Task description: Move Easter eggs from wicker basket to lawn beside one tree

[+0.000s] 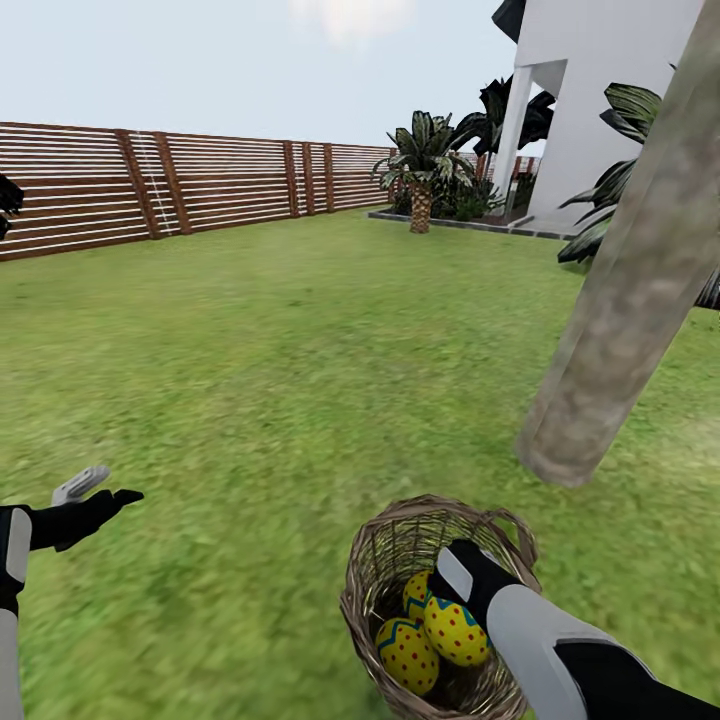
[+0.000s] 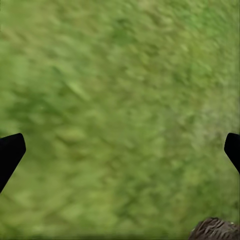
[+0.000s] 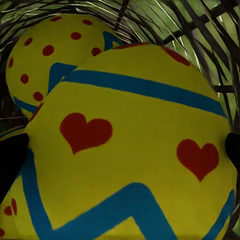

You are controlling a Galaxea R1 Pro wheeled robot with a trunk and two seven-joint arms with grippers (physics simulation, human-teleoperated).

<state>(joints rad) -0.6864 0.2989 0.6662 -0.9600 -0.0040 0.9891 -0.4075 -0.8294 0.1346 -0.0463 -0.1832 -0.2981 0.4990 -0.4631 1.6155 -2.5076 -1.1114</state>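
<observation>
Right claw reached into basket, fingers apart around an egg for lifting; left claw hung apart, idle.

Flat, even daylight without cast shadows or glare; the lawn is smeared and soft, blurrier still near the left wrist camera.

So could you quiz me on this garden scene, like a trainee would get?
1. True or false: all three Easter eggs lie in the wicker basket.
2. Which gripper reaches into the basket: A) left, B) right?
3. Fill in: the left gripper hovers over the ____.

Key: 1 true. 2 B, the right gripper, beside the tree. 3 lawn.
</observation>
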